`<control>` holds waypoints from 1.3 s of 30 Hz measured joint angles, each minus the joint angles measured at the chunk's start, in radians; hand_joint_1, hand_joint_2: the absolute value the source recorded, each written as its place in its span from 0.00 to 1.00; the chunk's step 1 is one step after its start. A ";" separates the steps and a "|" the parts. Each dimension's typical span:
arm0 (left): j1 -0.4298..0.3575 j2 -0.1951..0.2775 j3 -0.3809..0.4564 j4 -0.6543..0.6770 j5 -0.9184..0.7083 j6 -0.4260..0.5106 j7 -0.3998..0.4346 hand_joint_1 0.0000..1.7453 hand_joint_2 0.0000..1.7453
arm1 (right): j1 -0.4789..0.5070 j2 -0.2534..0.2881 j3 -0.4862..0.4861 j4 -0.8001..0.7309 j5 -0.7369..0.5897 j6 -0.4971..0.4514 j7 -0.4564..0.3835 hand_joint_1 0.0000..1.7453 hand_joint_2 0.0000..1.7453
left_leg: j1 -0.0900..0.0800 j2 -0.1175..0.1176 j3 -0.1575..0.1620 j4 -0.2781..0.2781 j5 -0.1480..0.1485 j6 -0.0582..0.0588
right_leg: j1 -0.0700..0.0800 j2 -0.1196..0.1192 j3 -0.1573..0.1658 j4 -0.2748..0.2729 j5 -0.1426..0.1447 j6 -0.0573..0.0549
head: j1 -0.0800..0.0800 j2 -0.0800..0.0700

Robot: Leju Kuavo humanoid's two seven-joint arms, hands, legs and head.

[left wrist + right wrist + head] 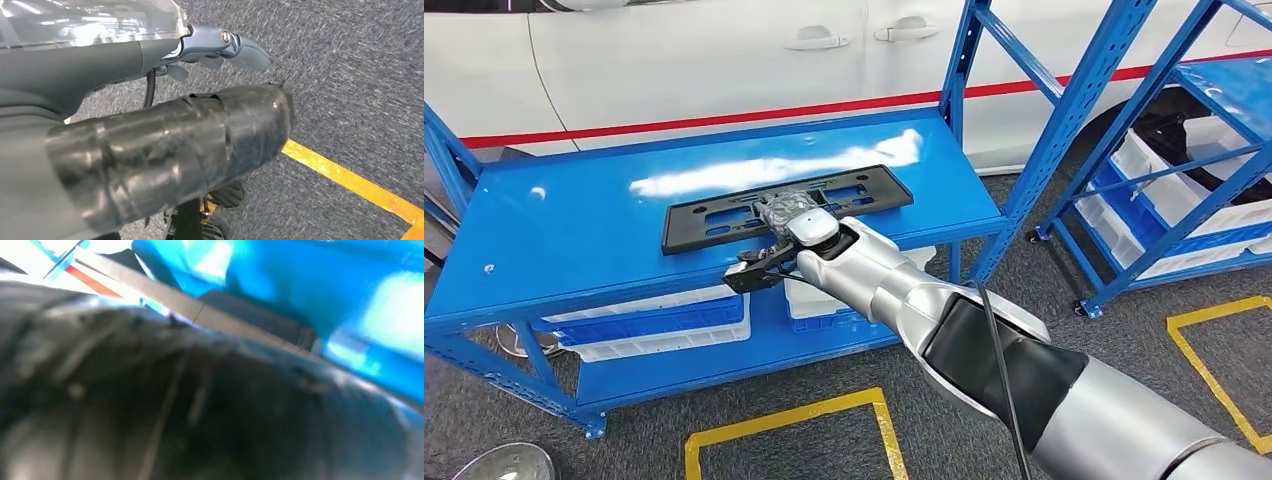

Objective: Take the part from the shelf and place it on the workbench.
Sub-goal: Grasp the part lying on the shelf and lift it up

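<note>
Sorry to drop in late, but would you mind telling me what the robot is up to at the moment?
The robot's right hand is at the near edge of a long black plastic part that lies flat on the blue workbench. Whether the hand grips the part or just rests at it cannot be told. The left hand hangs over grey carpet and holds nothing.

A blurred dark wrapped hand point(165, 410) is bulking across most of the frame. Past it a bright blue surface point(310, 285) is glaring with pale reflections, and a dark flat part point(260, 320) is lying on it. A red stripe point(92, 284) is showing near one corner.
</note>
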 joint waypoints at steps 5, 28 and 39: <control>0.001 -0.001 0.000 0.000 -0.007 0.000 0.002 0.00 0.00 | -0.004 0.000 0.005 0.000 -0.005 0.000 0.001 0.00 0.00 | 0.000 0.002 -0.009 0.016 -0.015 -0.025 | 0.002 -0.002 0.023 -0.044 0.006 -0.024 | 0.000 0.000; 0.002 0.004 0.008 0.000 -0.024 0.000 0.012 0.00 0.00 | 0.011 0.004 0.022 0.003 -0.032 0.000 -0.002 0.00 0.00 | -0.002 0.001 -0.005 0.001 0.006 0.009 | -0.007 -0.003 -0.067 0.164 -0.068 0.010 | 0.001 0.000; 0.002 0.001 0.015 0.000 -0.028 -0.002 0.014 0.00 0.00 | -0.001 0.006 0.023 0.003 -0.037 -0.001 -0.006 0.00 0.00 | -0.002 0.003 -0.088 0.191 -0.102 -0.029 | -0.003 -0.006 0.039 -0.061 0.011 -0.038 | 0.000 0.000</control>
